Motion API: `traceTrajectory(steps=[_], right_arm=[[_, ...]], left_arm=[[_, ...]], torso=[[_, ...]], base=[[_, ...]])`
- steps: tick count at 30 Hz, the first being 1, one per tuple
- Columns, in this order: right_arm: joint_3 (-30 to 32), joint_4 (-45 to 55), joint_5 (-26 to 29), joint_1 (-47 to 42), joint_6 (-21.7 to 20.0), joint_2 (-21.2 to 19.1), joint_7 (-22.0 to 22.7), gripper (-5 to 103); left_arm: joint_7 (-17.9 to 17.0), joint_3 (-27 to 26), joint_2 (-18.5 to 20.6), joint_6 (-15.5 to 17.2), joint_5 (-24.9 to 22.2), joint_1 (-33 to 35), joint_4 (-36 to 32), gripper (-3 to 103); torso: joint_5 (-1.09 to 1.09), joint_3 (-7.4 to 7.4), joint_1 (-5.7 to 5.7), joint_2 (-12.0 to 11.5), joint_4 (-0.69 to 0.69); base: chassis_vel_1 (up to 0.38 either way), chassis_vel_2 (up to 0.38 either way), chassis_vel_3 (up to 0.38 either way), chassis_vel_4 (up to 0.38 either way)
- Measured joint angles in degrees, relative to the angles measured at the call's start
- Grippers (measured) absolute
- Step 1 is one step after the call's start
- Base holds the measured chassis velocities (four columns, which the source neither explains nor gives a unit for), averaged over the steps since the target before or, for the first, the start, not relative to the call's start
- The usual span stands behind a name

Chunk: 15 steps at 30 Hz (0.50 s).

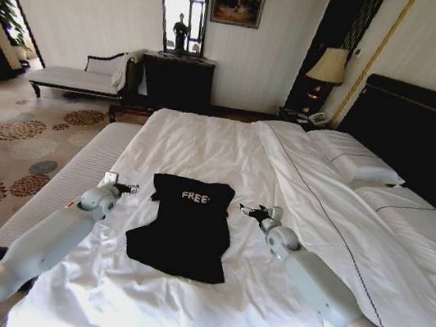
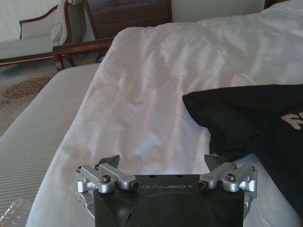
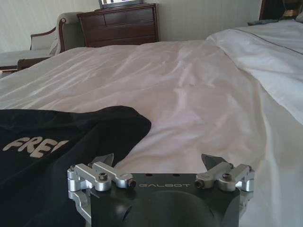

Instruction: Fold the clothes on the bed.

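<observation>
The left gripper (image 1: 132, 189) hovers over the white sheet just beside the left shoulder of the T-shirt (image 1: 185, 227), with its fingers spread apart and nothing between them; in the left wrist view the same gripper (image 2: 162, 163) shows both fingertips wide apart above bare sheet, and the T-shirt (image 2: 255, 127) lies off to one side, apart from the fingers. The right gripper (image 1: 245, 211) is positioned at the opposite shoulder of the T-shirt, also over the sheet, with its fingers apart and empty; in the right wrist view this gripper (image 3: 158, 163) sits close to the edge of the black cloth (image 3: 61, 151), one fingertip over the dark fabric and the other over white sheet. That fingertip does not touch the cloth. The T-shirt lies flat on the bed (image 1: 228, 153), near the foot end and roughly centred between the two grippers, with the white "FREE" lettering (image 1: 194, 197) facing up at the end away from the robot. Its sides appear drawn in, so the outline is narrow at the chest and wider at the hem nearest the robot. The sheet around it is lightly wrinkled. A folded-back duvet (image 1: 333, 223) and pillows (image 1: 355, 162) occupy the right part of the bed, against the dark headboard (image 1: 420, 146). A grey bench (image 1: 64, 189) runs along the left edge of the bed.
</observation>
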Motion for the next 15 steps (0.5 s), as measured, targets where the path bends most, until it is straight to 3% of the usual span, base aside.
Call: traceTrajectory(steps=[6, 10, 15], right_arm=[[8.72, 8.85, -0.21, -11.28, -0.42, -0.54, 0.15, 100], [16.97, 16.6, -0.53, -23.96, -1.3, -0.09, -0.12, 100], [22.65, 21.71, 0.27, -33.84, -2.73, 1.57, -1.13, 100]], left_arm=[[0.13, -5.57, -0.38, -1.97, 1.33, 9.98, -7.54, 100], [0.79, -11.73, -2.32, -4.04, 3.51, 19.73, -14.08, 100], [1.84, -16.15, -5.41, -5.32, 5.06, 27.75, -17.85, 100]], torso=[[0.02, 0.01, 0.03, 0.0, -0.01], [0.02, 0.01, 0.02, 0.0, -0.01], [-0.01, 0.0, 0.01, 0.0, -0.02]], base=[[0.0, 0.0, 0.0, 0.0], [0.0, 0.0, 0.0, 0.0], [0.0, 0.0, 0.0, 0.0]])
